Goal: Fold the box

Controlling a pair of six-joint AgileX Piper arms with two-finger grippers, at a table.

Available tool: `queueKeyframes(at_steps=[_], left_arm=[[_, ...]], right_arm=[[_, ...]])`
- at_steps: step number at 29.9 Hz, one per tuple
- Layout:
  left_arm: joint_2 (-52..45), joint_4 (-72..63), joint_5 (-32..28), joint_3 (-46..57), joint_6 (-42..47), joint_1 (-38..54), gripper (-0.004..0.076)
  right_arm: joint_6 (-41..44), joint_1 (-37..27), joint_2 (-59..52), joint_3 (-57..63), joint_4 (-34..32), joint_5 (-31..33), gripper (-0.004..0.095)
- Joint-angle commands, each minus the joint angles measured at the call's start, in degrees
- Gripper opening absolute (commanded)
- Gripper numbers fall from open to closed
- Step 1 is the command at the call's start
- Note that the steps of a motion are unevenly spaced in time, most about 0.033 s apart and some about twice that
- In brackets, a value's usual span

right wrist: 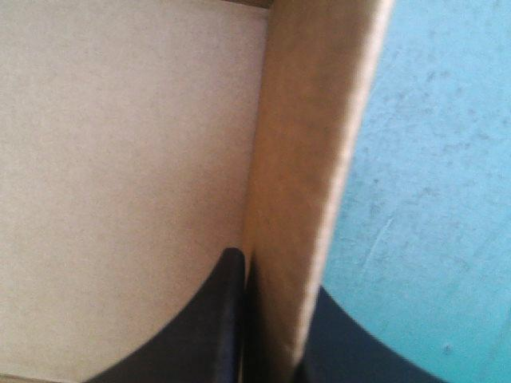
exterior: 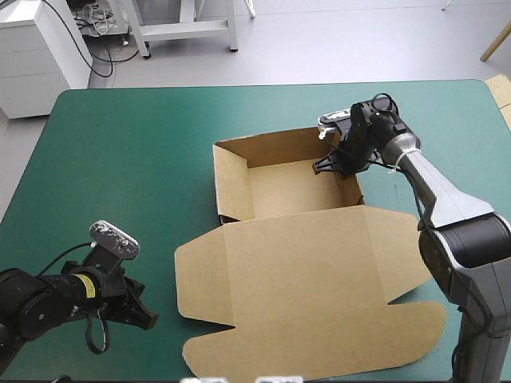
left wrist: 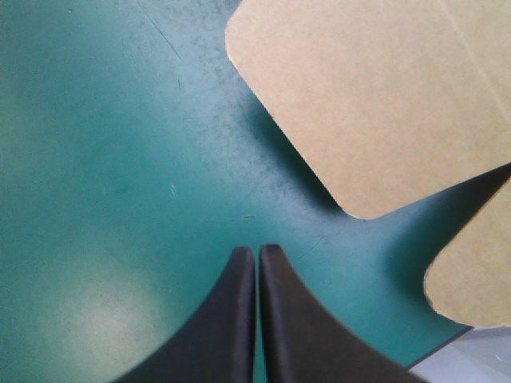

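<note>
The brown box (exterior: 303, 239) lies mid-table as an open tray, walls raised, its lid flat toward the near edge.

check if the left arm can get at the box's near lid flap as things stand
Probably yes: the left gripper is shut over bare teal-green cover, and the lid flap sits just ahead of it with nothing between.

So the right gripper (right wrist: 275, 275) has one wall (right wrist: 307, 159) of the box (exterior: 319, 263) sandwiched, and that wall covers the tip of the outer finger (right wrist: 351, 351), but a broad black wedge peeks out on the teal-green cover (right wrist: 431, 159) side. In the high view its fingertips are too small and dark to sort out. Ahead of the left gripper (left wrist: 257, 249), two rounded flaps (left wrist: 375, 96) of the box run out of frame, but the high view shows how far they go.
</note>
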State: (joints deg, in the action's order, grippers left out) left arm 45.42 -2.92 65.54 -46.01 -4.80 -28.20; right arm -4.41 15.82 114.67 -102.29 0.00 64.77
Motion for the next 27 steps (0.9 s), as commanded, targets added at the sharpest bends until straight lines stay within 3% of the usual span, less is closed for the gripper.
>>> queueKeyframes(at_steps=[1,12,27], left_arm=[[-0.3,-0.4,-2.3,-1.3,0.5,0.1,-0.0008],[-0.3,-1.0,-3.7,-1.3,0.6,0.1,-0.0008],[-0.3,-1.2,-3.7,-1.3,0.6,0.1,-0.0008]], right_arm=[[-0.3,0.0,-3.0,-1.7,0.4,-1.3,-0.0021],[-7.0,-5.9,-8.8,-1.9,0.0,-8.6,-0.0021],[-7.8,-36.1,-12.0,-1.9,1.5,-6.8,-0.0021]])
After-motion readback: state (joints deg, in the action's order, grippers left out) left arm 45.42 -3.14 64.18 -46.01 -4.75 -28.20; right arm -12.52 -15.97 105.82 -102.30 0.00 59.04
